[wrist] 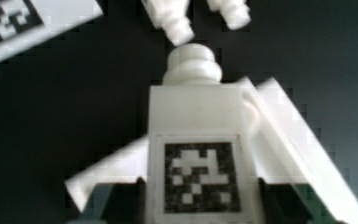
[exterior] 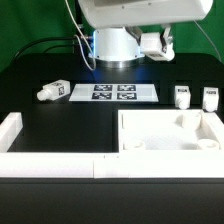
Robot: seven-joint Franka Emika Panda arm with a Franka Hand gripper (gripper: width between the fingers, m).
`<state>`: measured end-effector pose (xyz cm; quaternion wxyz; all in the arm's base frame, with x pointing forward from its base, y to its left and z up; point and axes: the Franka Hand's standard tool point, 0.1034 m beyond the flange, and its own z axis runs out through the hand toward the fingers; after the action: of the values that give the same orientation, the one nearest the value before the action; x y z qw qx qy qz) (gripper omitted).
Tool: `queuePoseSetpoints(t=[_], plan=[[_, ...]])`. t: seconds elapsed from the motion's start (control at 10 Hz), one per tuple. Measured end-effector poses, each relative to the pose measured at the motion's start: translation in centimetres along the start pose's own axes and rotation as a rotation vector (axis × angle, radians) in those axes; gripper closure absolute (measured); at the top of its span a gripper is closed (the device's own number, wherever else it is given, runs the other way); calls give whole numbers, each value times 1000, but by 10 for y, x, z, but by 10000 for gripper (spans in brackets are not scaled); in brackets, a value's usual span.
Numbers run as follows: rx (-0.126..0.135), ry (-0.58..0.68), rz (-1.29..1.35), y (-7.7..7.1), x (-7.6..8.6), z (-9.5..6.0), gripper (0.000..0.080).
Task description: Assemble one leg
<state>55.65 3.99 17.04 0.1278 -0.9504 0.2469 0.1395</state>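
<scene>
My gripper (wrist: 202,205) is shut on a leg (wrist: 197,120), a stubby white peg. Its black-and-white tag faces the wrist camera and its ribbed tip (wrist: 190,65) points away from the gripper. The fingers (wrist: 108,205) press on both of its sides. In the exterior view the gripper (exterior: 152,43) hangs high at the back with the leg, above the table. Two more legs (exterior: 182,96) (exterior: 210,97) lie at the exterior view's right; in the wrist view they (wrist: 197,15) lie beyond the held leg's tip. A third leg (exterior: 50,92) lies at the left.
The marker board (exterior: 113,93) lies at the back middle; its corner (wrist: 16,28) shows in the wrist view. The large white square panel (exterior: 150,150) lies at the front right. A white L-shaped fence (exterior: 20,140) runs along the front and left. The arm's base (exterior: 115,48) stands behind.
</scene>
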Motion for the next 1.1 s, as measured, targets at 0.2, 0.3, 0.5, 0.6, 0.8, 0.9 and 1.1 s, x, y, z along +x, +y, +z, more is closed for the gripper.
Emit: queuePoseSetpoints(t=[0.2, 0.3, 0.5, 0.6, 0.8, 0.9, 1.1], plan=[[1, 108, 14, 1, -9, 6, 514], [17, 185, 9, -4, -4, 4, 514], [-28, 349, -83, -13, 3, 6, 514], [-33, 432, -164, -19, 12, 3, 514], [-42, 595, -304, -18, 48, -6, 514], [-34, 694, -345, -31, 52, -10, 514], [0, 833, -374, -41, 42, -5, 514]])
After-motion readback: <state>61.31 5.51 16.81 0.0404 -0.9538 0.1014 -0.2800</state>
